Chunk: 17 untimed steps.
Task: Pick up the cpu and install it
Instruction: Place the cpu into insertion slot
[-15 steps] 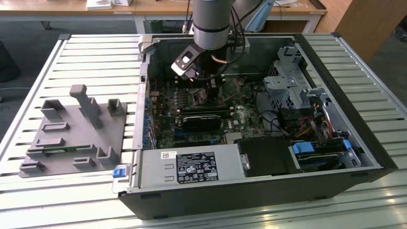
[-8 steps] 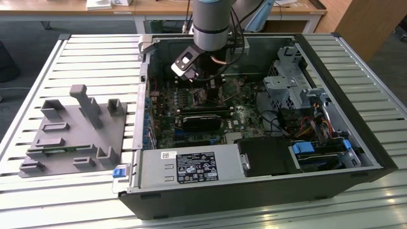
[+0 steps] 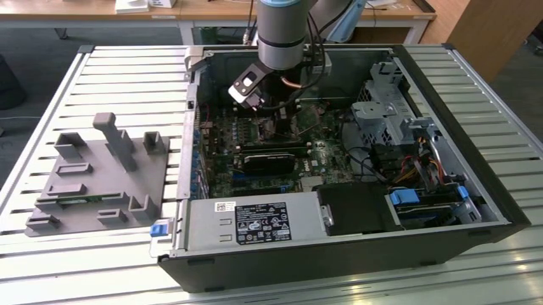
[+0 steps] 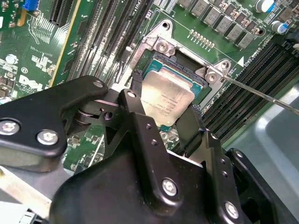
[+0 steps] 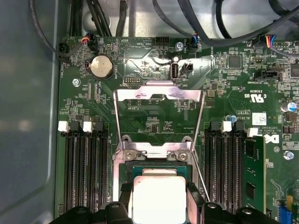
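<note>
The cpu (image 4: 168,100), a small flat square silvery-grey chip, sits at the black-framed socket (image 4: 181,57), well inside the edges of the green motherboard (image 5: 154,123). The black gripper (image 4: 163,106) clamps its sides. Pickup done; not released, silver load plate (image 5: 159,95) open.

- In the exterior view, the table (image 3: 127,76) lies under everything.
- The computer case (image 3: 339,260) sits on the table, in the middle and right of the frame.
- The tray with pegs (image 3: 93,184) sits on the table at the exterior view's left, just beside the case.
- The arm (image 3: 281,25) hangs from the upper middle of the frame into the case.
- The motherboard (image 3: 331,159) lies flat in the case, under the arm.
- The power box (image 3: 254,222) sits in the case, at the lower middle of the frame.
- In the first wrist view, the cpu (image 5: 159,198) sits at the socket (image 5: 154,171), with memory slots (image 5: 84,172) on both sides.
- In the second wrist view, the gripper (image 4: 163,105) sits right over the cpu.
</note>
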Available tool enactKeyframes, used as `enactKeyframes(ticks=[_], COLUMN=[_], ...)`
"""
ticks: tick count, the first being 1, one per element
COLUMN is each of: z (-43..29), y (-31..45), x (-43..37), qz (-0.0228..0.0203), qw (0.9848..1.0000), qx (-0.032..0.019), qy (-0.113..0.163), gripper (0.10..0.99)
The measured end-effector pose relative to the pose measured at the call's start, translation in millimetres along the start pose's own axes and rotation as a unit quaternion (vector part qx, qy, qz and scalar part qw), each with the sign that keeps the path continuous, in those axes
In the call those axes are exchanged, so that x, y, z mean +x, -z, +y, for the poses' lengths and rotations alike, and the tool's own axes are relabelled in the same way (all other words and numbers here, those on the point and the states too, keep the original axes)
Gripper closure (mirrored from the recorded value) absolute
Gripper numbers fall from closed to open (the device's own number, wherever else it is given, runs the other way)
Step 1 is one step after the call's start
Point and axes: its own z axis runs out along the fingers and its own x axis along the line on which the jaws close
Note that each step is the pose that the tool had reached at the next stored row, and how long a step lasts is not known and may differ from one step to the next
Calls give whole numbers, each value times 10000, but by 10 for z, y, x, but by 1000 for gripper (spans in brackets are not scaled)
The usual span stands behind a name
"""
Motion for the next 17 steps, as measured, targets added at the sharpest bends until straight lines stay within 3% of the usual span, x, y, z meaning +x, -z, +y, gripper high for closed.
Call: enactKeyframes(ticks=[8,17], z=[4,8], y=[-61,-66], x=[18,20], qz=[-2,0], qw=[10000,10000], qx=[56,58], qy=[-1,-1], gripper=[545,545])
